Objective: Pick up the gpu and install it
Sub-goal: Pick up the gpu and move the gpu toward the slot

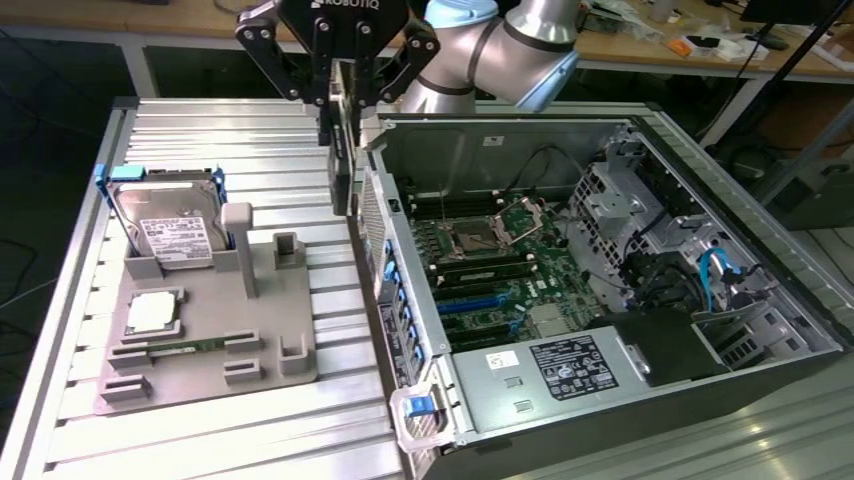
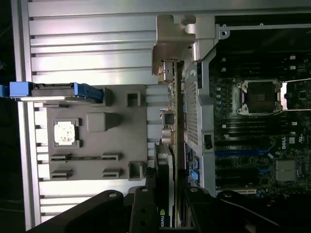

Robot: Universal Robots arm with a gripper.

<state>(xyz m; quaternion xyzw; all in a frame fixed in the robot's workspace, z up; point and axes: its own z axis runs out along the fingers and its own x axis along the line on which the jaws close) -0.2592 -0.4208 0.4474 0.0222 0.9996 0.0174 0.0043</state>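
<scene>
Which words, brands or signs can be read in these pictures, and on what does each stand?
"ROBOTIQ": on the gripper, which holds the gpu.
"DELL": on the motherboard, in the wrist view.
A green logo with the letters "NVIDIA", partly cut off: on the gpu, close to the gripper.
Labels on the hard drive and the power supply: too small to read.

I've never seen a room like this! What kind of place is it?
Probably a robotics lab or workshop: a robot arm whose claw holds the gpu by an open computer case, and a grey tray holds a hard drive.
</scene>
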